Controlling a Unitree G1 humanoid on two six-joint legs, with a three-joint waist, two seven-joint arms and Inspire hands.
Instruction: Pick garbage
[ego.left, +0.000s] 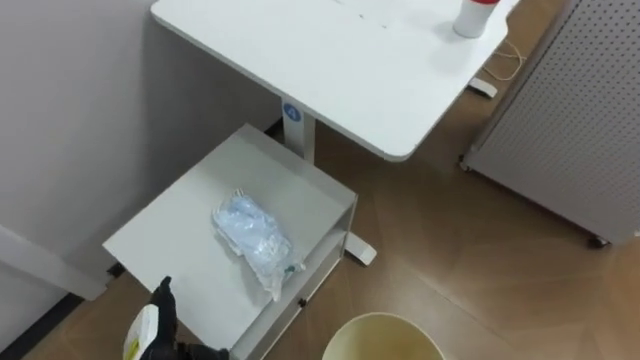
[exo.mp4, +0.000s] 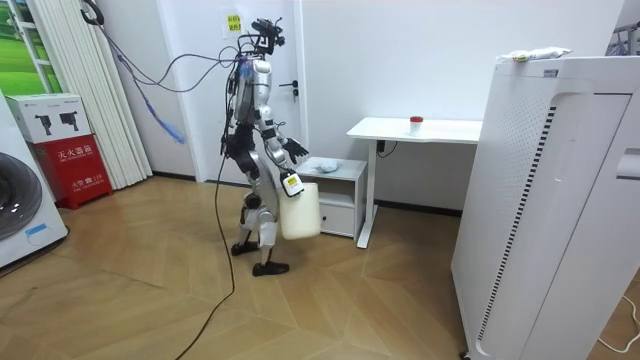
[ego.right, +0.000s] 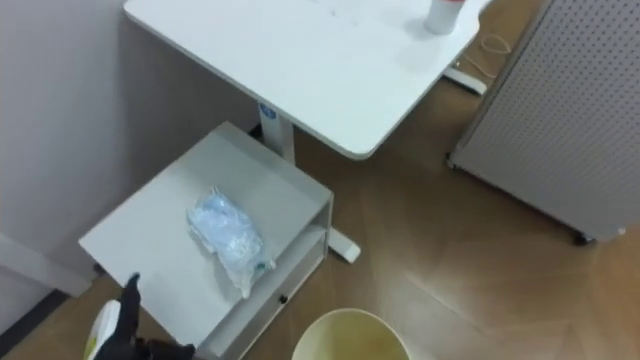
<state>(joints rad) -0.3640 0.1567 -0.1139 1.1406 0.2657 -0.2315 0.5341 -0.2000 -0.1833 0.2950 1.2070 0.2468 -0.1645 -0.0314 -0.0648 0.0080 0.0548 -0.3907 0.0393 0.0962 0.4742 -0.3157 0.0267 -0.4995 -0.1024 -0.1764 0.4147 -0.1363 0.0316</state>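
A crumpled clear plastic bag (ego.left: 252, 238) lies on top of a low grey cabinet (ego.left: 170, 225), towards its front edge. My left hand (ego.left: 160, 322) rises at the cabinet's near corner, open, a short way from the bag and not touching it. In the room view I stand in front of the cabinet (exo.mp4: 335, 170). There my left hand (exo.mp4: 297, 148) is raised towards the cabinet, and my right hand (exo.mp4: 291, 182) holds a cream bin (exo.mp4: 300, 212) off the floor by its rim. The bin's round mouth (ego.left: 385, 318) shows below the cabinet's front.
A white desk (ego.left: 330, 60) overhangs the cabinet's far side, with a red-capped white container (ego.left: 473, 15) at its far end. A white perforated panel on castors (ego.left: 580, 110) stands to the right. Wooden floor lies between the panel and the cabinet.
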